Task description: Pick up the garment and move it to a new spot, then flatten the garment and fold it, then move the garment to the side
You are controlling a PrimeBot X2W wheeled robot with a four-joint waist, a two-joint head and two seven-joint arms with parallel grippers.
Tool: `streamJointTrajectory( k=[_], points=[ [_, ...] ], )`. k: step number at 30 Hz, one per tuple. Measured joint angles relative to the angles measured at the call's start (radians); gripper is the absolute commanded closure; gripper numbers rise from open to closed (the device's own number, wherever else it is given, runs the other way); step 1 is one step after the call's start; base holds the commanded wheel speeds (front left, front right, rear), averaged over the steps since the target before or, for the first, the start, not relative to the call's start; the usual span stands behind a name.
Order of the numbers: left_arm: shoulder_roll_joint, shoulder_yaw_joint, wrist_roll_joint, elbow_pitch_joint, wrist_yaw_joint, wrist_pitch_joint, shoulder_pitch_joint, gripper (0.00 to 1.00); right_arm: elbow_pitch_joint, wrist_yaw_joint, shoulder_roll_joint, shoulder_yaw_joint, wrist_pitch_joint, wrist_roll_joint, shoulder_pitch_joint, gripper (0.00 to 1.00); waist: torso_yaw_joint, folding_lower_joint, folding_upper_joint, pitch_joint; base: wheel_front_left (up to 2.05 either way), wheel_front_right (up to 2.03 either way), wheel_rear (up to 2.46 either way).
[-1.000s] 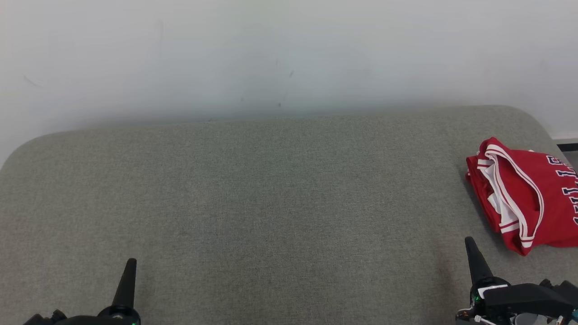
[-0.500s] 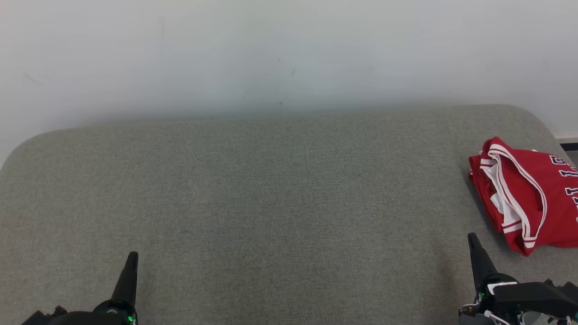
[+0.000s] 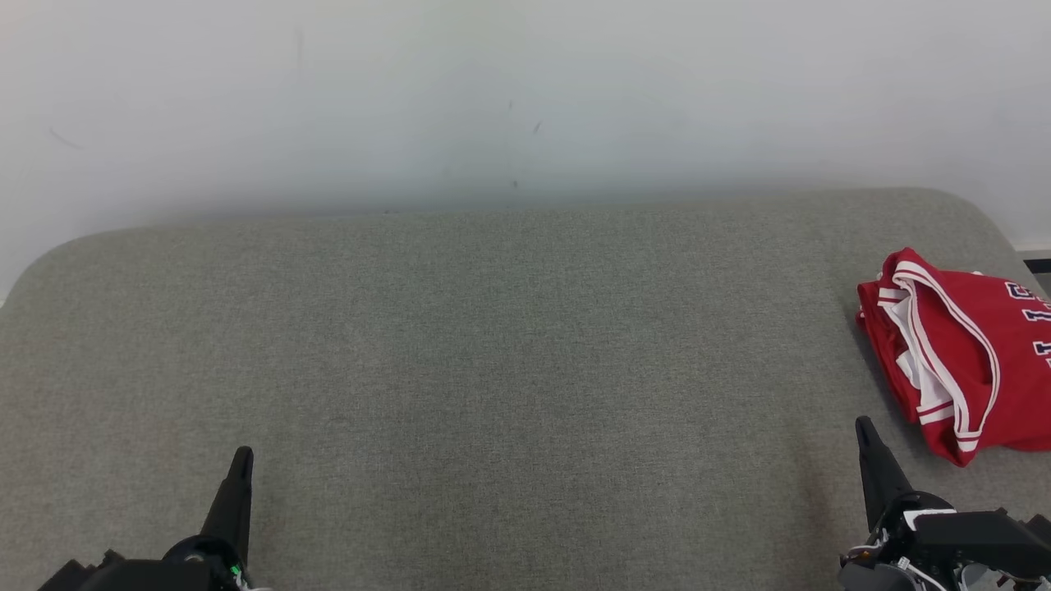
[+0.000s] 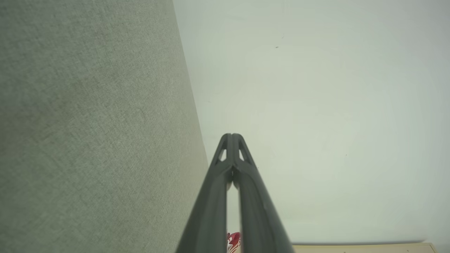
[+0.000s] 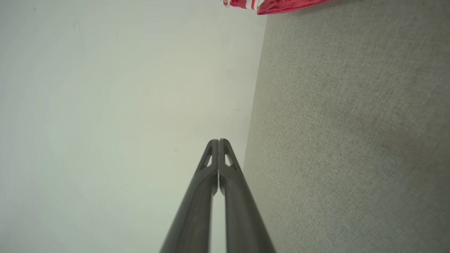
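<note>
I see the red garment (image 3: 969,353) lying just ahead and right of my right gripper (image 3: 865,428), well apart from my left gripper (image 3: 242,456); both are closed on nothing.

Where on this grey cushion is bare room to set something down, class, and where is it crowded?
Bare: the whole stretch of grey cushion between the wall, the left hand and the right hand. Crowded: the right end, where the red garment lies, just beyond the right hand.
</note>
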Motion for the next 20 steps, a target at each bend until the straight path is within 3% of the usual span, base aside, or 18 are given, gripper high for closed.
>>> streamJointTrajectory(
  k=[20],
  points=[
    [0.001,0.000,-0.075,0.001,-0.005,0.018,-0.010,1.00,-0.014,0.000,0.002,-0.011,0.017,0.079,-0.002,1.00,0.004,0.0000,0.0001,0.005,0.00,0.00,0.00]
  ],
)
